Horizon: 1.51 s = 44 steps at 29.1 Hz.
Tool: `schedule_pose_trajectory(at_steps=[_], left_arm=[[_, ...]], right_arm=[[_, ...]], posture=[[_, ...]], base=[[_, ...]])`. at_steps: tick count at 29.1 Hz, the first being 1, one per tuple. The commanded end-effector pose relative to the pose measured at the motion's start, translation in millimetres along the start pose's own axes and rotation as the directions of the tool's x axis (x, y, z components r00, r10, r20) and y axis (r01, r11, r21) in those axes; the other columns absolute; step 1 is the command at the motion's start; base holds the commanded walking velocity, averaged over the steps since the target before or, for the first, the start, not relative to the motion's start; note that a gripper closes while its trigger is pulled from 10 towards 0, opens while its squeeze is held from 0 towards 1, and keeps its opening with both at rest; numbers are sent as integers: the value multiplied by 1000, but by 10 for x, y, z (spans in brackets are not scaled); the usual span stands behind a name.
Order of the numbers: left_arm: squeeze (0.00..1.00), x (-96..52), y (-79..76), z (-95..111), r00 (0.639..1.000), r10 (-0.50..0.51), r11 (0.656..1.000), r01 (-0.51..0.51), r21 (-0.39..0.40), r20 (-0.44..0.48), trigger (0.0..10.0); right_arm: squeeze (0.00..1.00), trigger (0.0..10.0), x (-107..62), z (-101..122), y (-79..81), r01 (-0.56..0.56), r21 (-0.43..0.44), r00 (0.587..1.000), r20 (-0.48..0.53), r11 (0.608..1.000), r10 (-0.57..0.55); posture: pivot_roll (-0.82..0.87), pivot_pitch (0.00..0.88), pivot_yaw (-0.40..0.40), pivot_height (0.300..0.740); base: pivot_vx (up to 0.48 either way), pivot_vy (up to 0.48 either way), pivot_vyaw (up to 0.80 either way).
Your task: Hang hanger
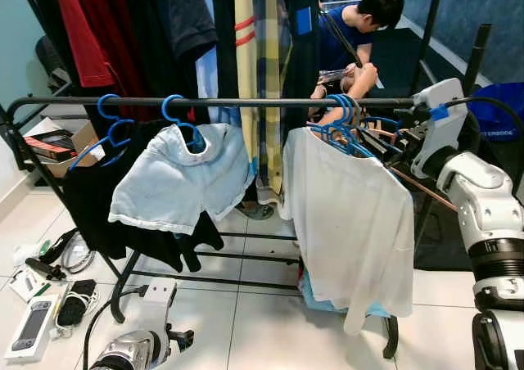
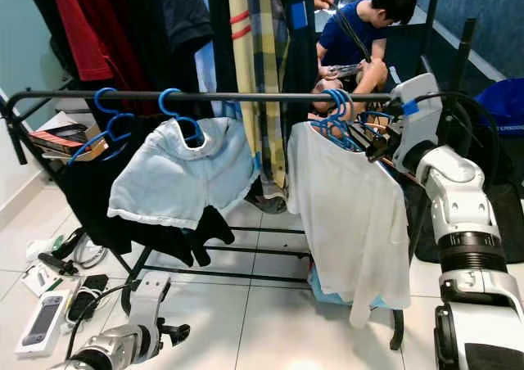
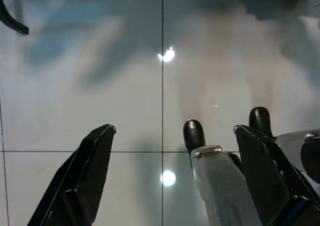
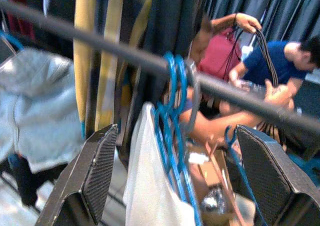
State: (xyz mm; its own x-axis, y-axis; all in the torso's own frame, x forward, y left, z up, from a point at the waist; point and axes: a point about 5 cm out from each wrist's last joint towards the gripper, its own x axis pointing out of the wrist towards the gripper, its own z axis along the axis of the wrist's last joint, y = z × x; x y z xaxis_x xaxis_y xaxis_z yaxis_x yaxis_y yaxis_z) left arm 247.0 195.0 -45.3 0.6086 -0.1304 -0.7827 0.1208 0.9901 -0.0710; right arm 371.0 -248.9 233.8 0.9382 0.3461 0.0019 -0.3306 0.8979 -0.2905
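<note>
Fingers (image 4: 92,171) of right gripper (image 4: 172,173) standing wide apart, pointing at blue hangers (image 1: 340,116) hooked over black rail (image 1: 205,102), white shirt (image 1: 352,214) hanging beneath, left gripper (image 3: 172,176) spread open, hanging idle above tiled floor (image 3: 100,61).

The white shirt (image 1: 348,223) covers most of its blue hanger (image 1: 340,128), the right wrist view is blurred, and the left gripper (image 1: 176,337) is cut off by the bottom edge.
</note>
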Motion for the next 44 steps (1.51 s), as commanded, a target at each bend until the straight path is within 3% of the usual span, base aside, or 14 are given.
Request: schedule_pose_trajectory(at_steps=[1,7,8,14,21,25,38,44], left_arm=[[0,-27,87,-49,1000,18,1000,-18,4,-15,10000],[0,-38,116,-67,1000,21,1000,-21,8,-19,10000],[0,-44,132,-82,1000,23,1000,-23,10,-21,10000],[0,-65,180,-125,999,28,1000,-27,15,-29,10000],[0,-137,333,-265,998,42,999,-41,25,-52,10000],[0,-157,370,-300,997,47,999,-46,23,-56,10000],[0,-246,524,-439,995,67,998,-65,23,-74,10000],[0,-265,554,-465,995,71,997,-69,25,-77,10000]], right_arm=[[0,10000,55,-72,91,-26,0,1000,-16,1000,26],[0,10000,122,-176,129,-12,7,999,-31,1000,12],[0,10000,125,-169,89,6,-26,1000,-13,1000,-6],[0,10000,96,-137,27,-7,6,1000,23,1000,7],[0,10000,12,-177,77,-180,63,983,58,982,176],[0,10000,-7,-223,88,-201,56,979,45,978,198],[0,10000,-151,-215,-137,-174,-16,985,7,985,174],[0,10000,-203,-111,-201,-266,-22,964,15,964,267]], posture=[[-60,0,94,740],[-45,0,102,740],[-39,0,105,740],[-22,2,115,740],[-2,59,155,740],[2,71,159,740],[13,124,185,740],[12,131,185,740]], base=[[0,0,0],[0,0,0],[0,0,0],[0,0,0],[0,0,0],[0,0,0],[0,0,0],[0,0,0]])
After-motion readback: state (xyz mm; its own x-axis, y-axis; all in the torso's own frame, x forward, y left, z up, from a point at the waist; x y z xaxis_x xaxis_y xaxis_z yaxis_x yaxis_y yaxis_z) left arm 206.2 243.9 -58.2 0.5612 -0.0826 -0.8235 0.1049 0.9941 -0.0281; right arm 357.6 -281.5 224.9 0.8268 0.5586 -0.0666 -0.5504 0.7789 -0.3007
